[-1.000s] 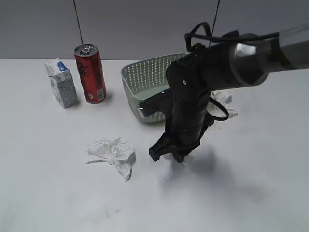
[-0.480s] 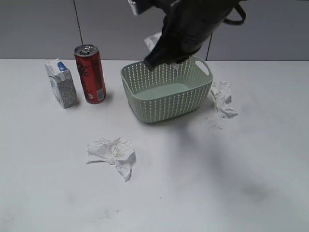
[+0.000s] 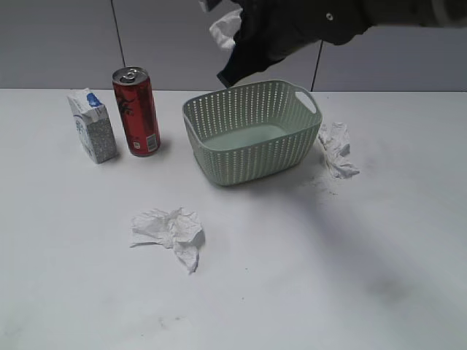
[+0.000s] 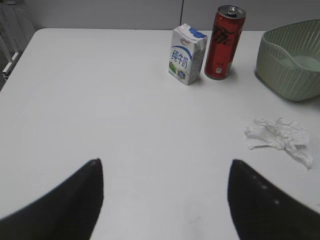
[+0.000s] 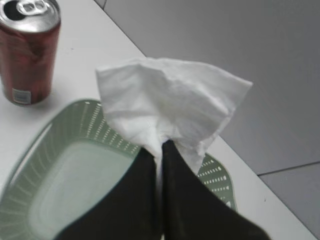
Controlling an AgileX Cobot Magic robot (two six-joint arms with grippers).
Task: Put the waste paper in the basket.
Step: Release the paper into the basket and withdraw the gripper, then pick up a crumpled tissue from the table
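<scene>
1. The right gripper (image 5: 161,150) pinches one piece of waste paper (image 5: 167,107) between closed jaws, and the right wrist view shows it held above the basket (image 5: 65,175), whose floor looks bare.
2. The paper looks very light and soft. It fans out loosely above the jaws and is held by one gathered fold, so a small pinch on any raised crease seems enough (no firm squeeze needed). It should drop rather than cling once the jaws part, though a thin sheet may drift sideways.
3. Two more pieces lie on the table (image 3: 87,292): a crumpled piece (image 3: 169,232) well in front of the basket, and another piece (image 3: 337,149) just beside its right wall (image 3: 292,146). Each offers raised ridges to take hold of.
4. The left gripper (image 4: 165,195) hangs open and empty over bare table, with the carton (image 4: 186,54) and the red can (image 4: 223,41) far ahead of it.
5. Compared with half a second ago, the right arm sits slightly higher and the held paper shows more clearly at the top of the exterior view. A second ago that gripper was down at the table in front of the basket (the other two pieces have not shifted).
</scene>
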